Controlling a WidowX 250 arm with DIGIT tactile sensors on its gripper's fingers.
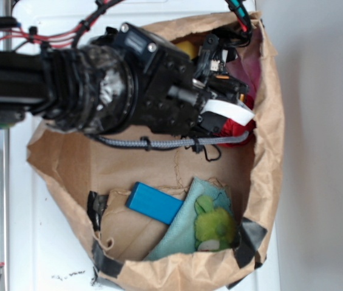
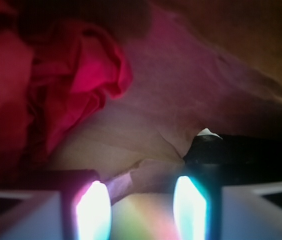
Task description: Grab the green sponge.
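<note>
Exterior view: a crumpled brown paper bag [image 1: 262, 151] lies open on the white counter [image 1: 50, 254], its rim patched with black tape. The black arm reaches in from the left, and the gripper [image 1: 235, 112] sits at the far right of the bag, over a bunched red cloth [image 1: 239, 128]. A white strip shows at the gripper's tip, but from here I cannot tell whether the jaws are apart or together. Just far-left of the gripper, a small patch of yellow peeks past the black wrist housing: this looks like the green sponge [image 1: 186, 47], mostly hidden behind the arm, against the far wall of the bag. It lies beside the gripper, not between the jaws. In the near part of the bag, well apart from the gripper, lie a blue rectangular block [image 1: 155, 203], a light teal cloth [image 1: 180, 233] partly under it, and a fuzzy lime-green plush toy [image 1: 212, 225] resting on the cloth.

Wrist view: the picture is dim and blurred. The two fingertips [image 2: 93, 210] glow at the bottom edge and stand apart, with something pale yellow-green in the gap between them. The red cloth [image 2: 56, 95] fills the left side. A dark object lies at the right, too blurred to name. The sponge does not show here.
</note>
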